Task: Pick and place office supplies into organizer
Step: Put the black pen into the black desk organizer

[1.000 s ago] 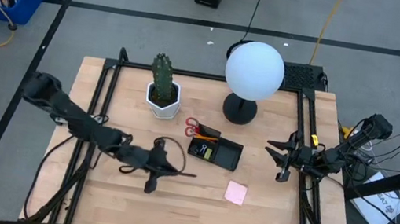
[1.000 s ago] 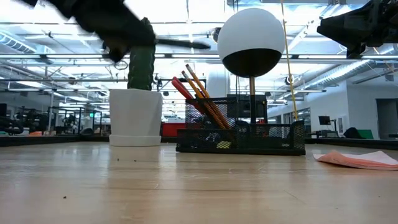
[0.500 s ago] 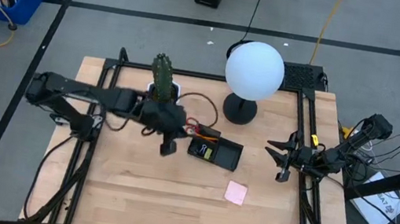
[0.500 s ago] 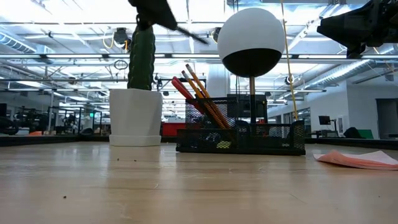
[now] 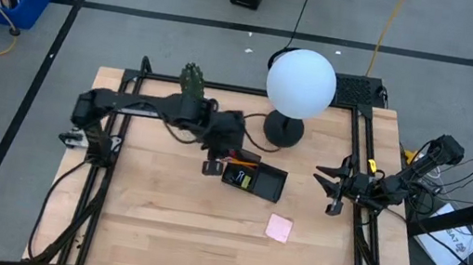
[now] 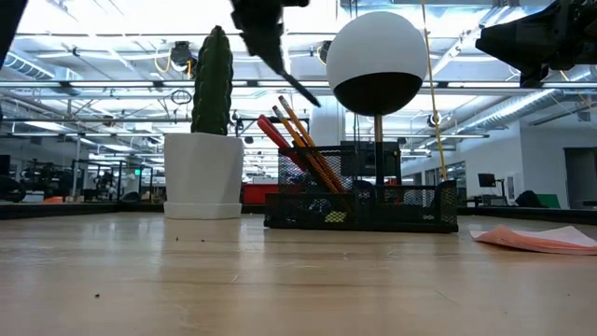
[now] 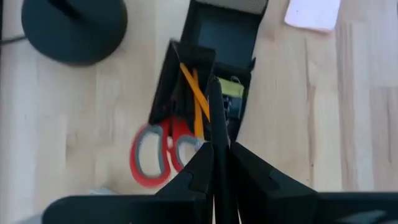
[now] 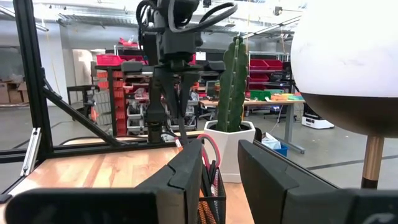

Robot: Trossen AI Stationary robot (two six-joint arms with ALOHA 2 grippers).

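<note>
My left gripper (image 5: 216, 160) hangs over the left end of the black organizer (image 5: 255, 180), shut on a black pen (image 7: 215, 112). The pen's tip points down at the compartments, above the orange pencils (image 7: 193, 93) and a yellow piece (image 7: 234, 88). Red-handled scissors (image 5: 229, 149) stick out of the organizer's left end, handles up. The pink sticky-note pad (image 5: 279, 227) lies flat on the wood, nearer than the organizer. My right gripper (image 5: 329, 192) waits open at the table's right edge. My left gripper pinches the black pen's upper end (image 7: 216, 144) between its two fingers (image 7: 198, 169), coming from above. The pen lies along the fingers and reaches out past their tips. It is lifted clear and slants down toward the organizer, as the low view shows (image 6: 295, 82).
A white hexagonal cactus pot (image 6: 202, 174) stands left of the organizer, under my left arm in the high view. The lamp, with black base (image 5: 283, 130) and white globe (image 5: 301, 83), stands behind the organizer. Bare wood lies toward the near edge (image 5: 199, 259).
My left gripper has carried the pen toward the far side of the table, stopping over the organizer's left end. It has turned on the way: the pen, level a second ago, now slants tip-down.
</note>
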